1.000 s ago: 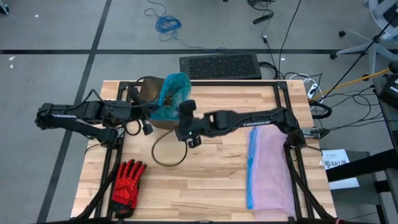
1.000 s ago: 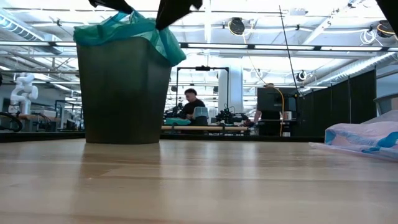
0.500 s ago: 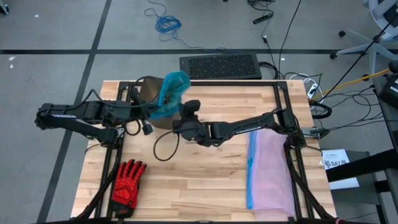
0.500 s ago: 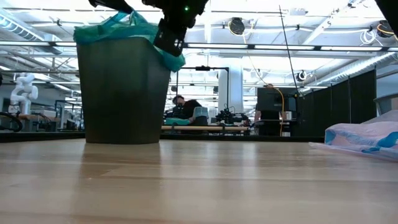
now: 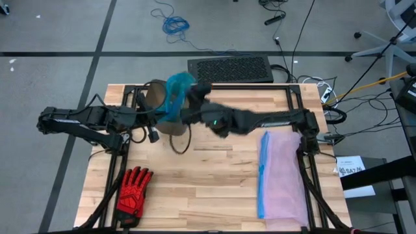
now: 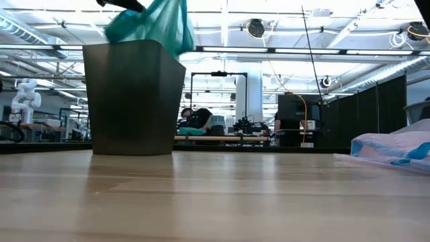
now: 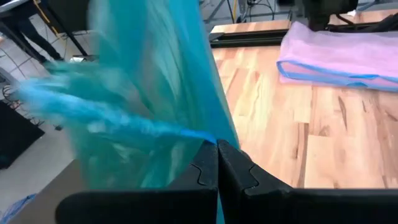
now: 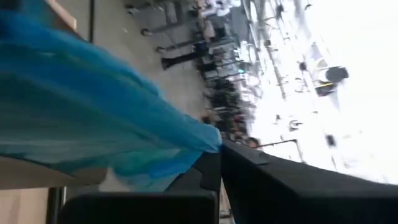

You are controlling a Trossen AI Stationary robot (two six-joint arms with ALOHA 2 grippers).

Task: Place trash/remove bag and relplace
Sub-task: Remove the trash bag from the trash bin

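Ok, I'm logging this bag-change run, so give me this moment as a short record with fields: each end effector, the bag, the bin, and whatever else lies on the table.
left end effector: shut on the teal bag, at the bin's rim
right end effector: shut on the teal bag, from the bin's other side
teal bag: bunched, raised above the bin's rim
bin: dark, upright, at the table's far edge
lilac bag: flat on the table's right side
red glove: at the near left of the table
trash: none in view
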